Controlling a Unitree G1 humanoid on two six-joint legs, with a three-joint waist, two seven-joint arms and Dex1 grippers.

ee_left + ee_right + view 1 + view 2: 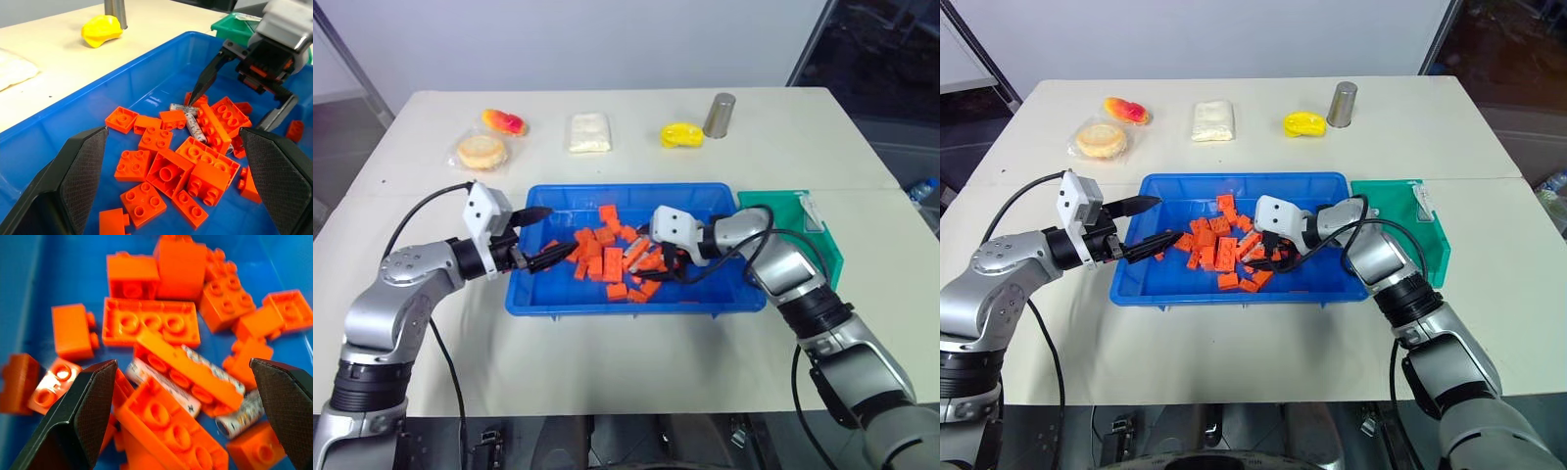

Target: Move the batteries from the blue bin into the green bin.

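Hovering with fingers spread wide, the right gripper sits over batteries half-buried under orange bricks in the blue bin, probably lining up a grab, left gripper open too, green bin waiting alongside

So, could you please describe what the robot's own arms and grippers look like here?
Both arms are built of rounded silver-grey metallic segments joined by black ribbed rings. Each wrist carries a white boxy camera housing, fed by a loose black cable looping off the arm. The left gripper and the right gripper each have two black, tapered, pointed fingers; their inner pads show a fine woven texture.
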